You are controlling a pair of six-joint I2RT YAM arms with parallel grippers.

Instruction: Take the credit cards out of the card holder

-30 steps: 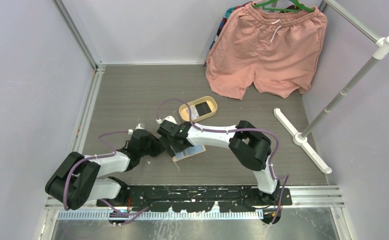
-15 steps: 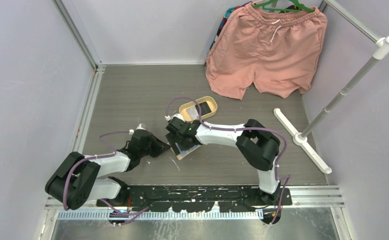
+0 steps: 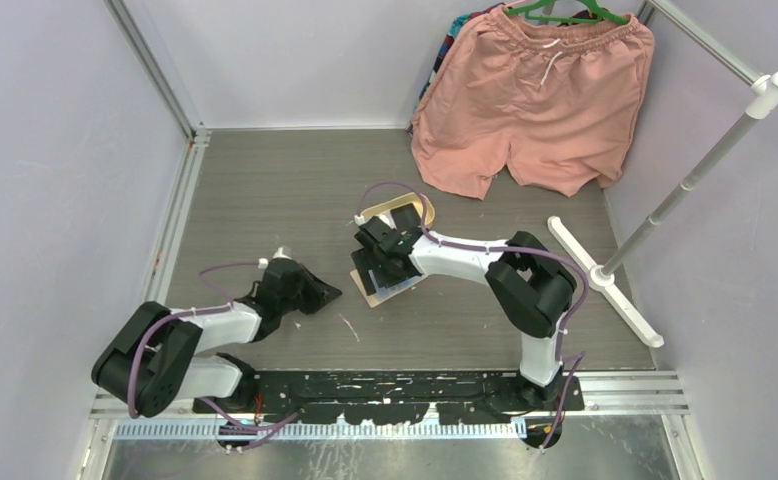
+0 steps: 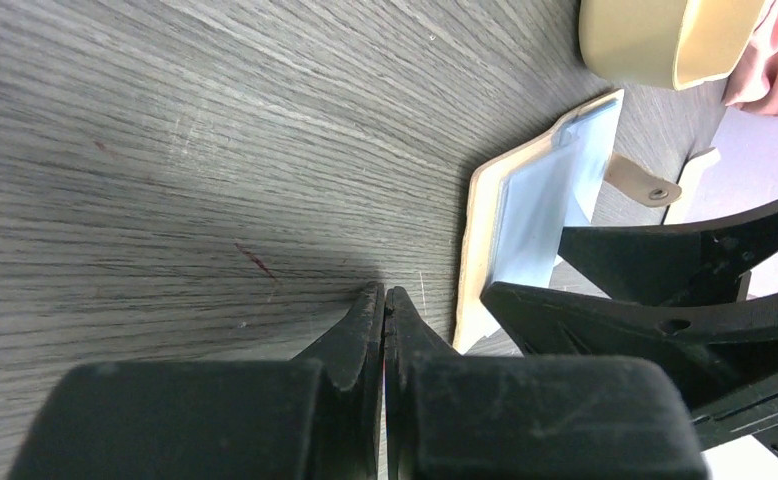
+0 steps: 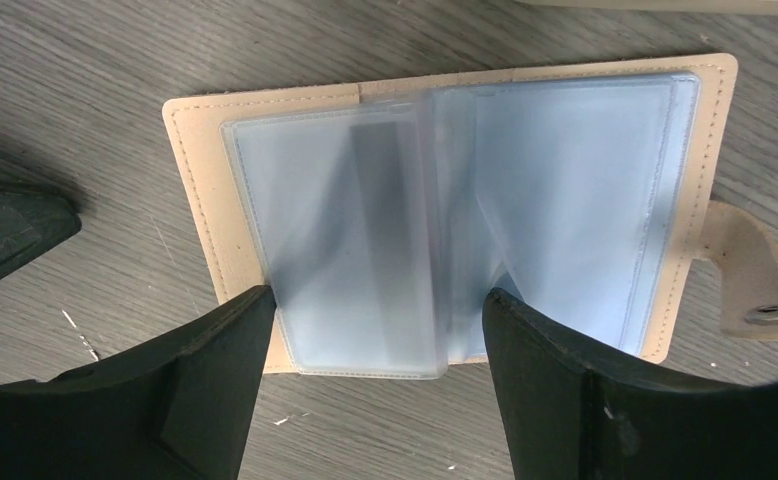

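Card holder [image 3: 385,287] lies open on the worktop [image 3: 265,190], under your right pincer [image 3: 382,270].
From above, your left pincer [image 3: 331,294] sits just to its left, and a cream tray [image 3: 423,207] is just behind it. Your left wrist view shows that pincer pressed shut, holding nothing, tips close to the wood. Your right wrist view shows wide-apart fingers [image 5: 215,350] over the near edge, pale blue pockets [image 5: 565,200] facing up, snap tab [image 5: 750,285] sticking out.

The white-shelled, black-jointed left arm [image 3: 220,325] and its matching right arm [image 3: 462,260] are trailing looping purple cables [image 3: 393,184]; their matte black wedge-shaped fingers [image 5: 585,400] are showing scuffs.
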